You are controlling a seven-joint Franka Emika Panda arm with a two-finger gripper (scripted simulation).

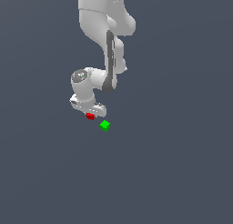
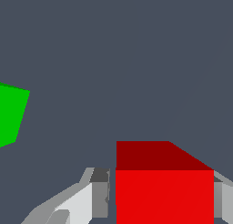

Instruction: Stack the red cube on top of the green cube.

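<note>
Fingers [image 2: 98, 196] of the gripper [image 1: 91, 114] are around the red cube [image 2: 164, 191], green cube [image 1: 105, 125] near.

Bright-red cube [image 1: 90, 115], bright-green cube [image 1: 105, 125], white hand [image 1: 91, 113] (grey pads [image 2: 100, 193])

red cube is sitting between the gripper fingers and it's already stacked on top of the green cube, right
Not quite. The red cube does sit between the fingers of the gripper, but it is not on the green cube. The exterior view shows the green cube apart from it, off to the exterior view's right and lower in the picture, with nothing on top; the wrist view agrees.
</note>
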